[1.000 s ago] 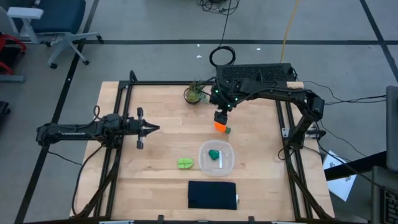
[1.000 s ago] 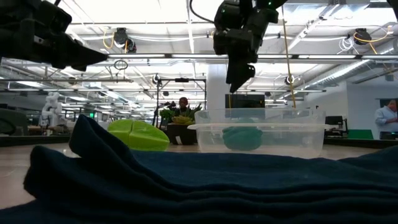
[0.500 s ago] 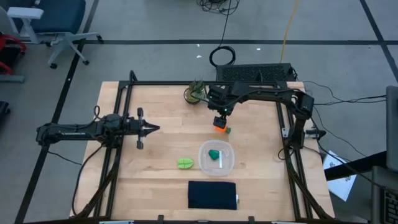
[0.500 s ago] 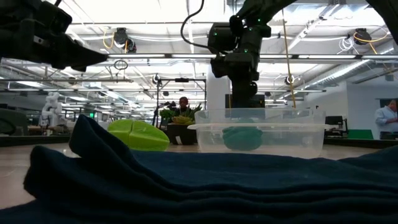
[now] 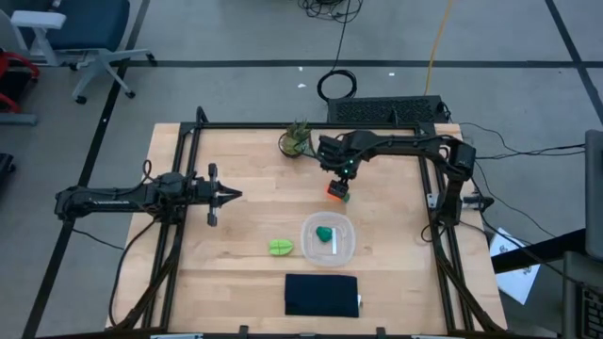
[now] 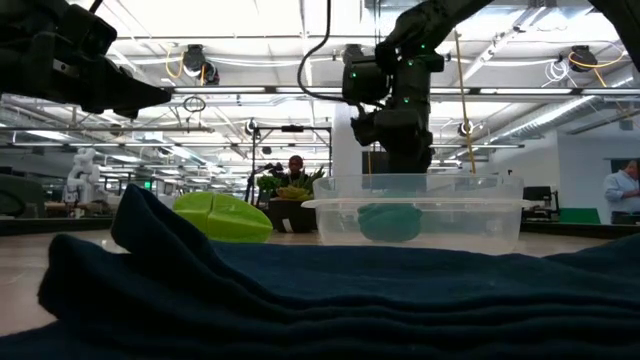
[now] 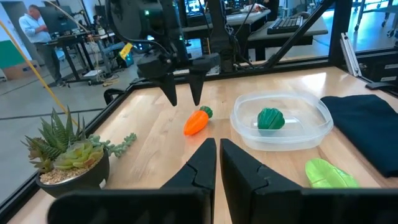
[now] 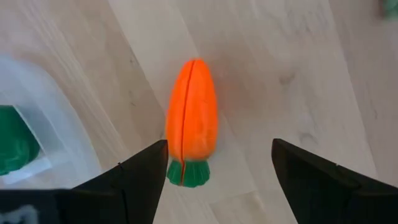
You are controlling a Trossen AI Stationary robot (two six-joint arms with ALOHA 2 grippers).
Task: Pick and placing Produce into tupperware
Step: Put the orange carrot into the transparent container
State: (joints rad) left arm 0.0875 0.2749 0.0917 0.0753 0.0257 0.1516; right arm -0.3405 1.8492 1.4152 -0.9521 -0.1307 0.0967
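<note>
The orange carrot with a green tip (image 5: pixel 336 194) (image 7: pixel 196 121) (image 8: pixel 191 130) lies on its side on the wood, just beyond the tupperware's far edge. My right gripper (image 5: pixel 339 175) (image 7: pixel 183 93) (image 8: pixel 219 149) hovers over it, open and pointing down, with a finger on either side and no contact. The clear tupperware (image 5: pixel 306 231) (image 7: pixel 311 102) (image 6: pixel 420 215) holds the dark green lump (image 5: pixel 324 233) (image 7: pixel 270 118). The lime-green leafy piece (image 5: pixel 281 248) (image 7: pixel 329 174) lies flat to the tupperware's left. My left gripper (image 5: pixel 236 195) (image 7: pixel 217 152) waits at the table's left, shut.
A potted plant (image 5: pixel 295 141) (image 7: pixel 68 152) stands near the far edge, left of my right gripper. A black folded cloth pad (image 5: pixel 321 295) (image 6: pixel 300 300) lies at the near edge. A black textured mat lies beyond the far edge. Bare wood stretches between the two arms.
My right gripper has come down over the carrot, staying open. The carrot, the leafy piece and the tupperware have not moved.
</note>
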